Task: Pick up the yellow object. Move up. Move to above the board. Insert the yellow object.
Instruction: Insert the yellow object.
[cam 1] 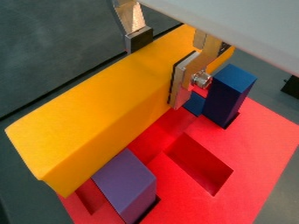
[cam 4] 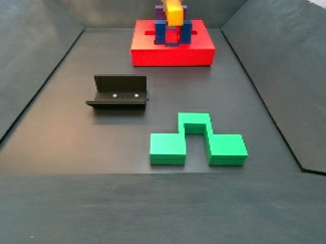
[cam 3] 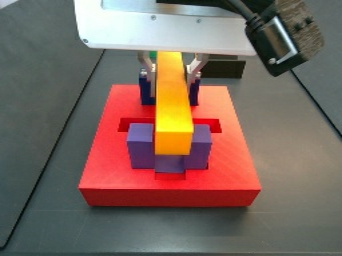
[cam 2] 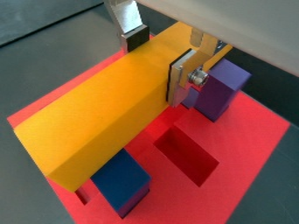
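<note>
the hand (cam 1: 163, 63) is clamped on the yellow object (cam 1: 100, 109), holding it level above the board (cam 3: 170, 172), between the posts (cam 3: 140, 148); no writing shows.

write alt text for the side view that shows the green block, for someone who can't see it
A wide view of a dark floor: at the far end the yellow object stands over the red board between its posts. The fixture is at mid-floor, a green notched block nearer. The gripper is out of sight here.
</note>
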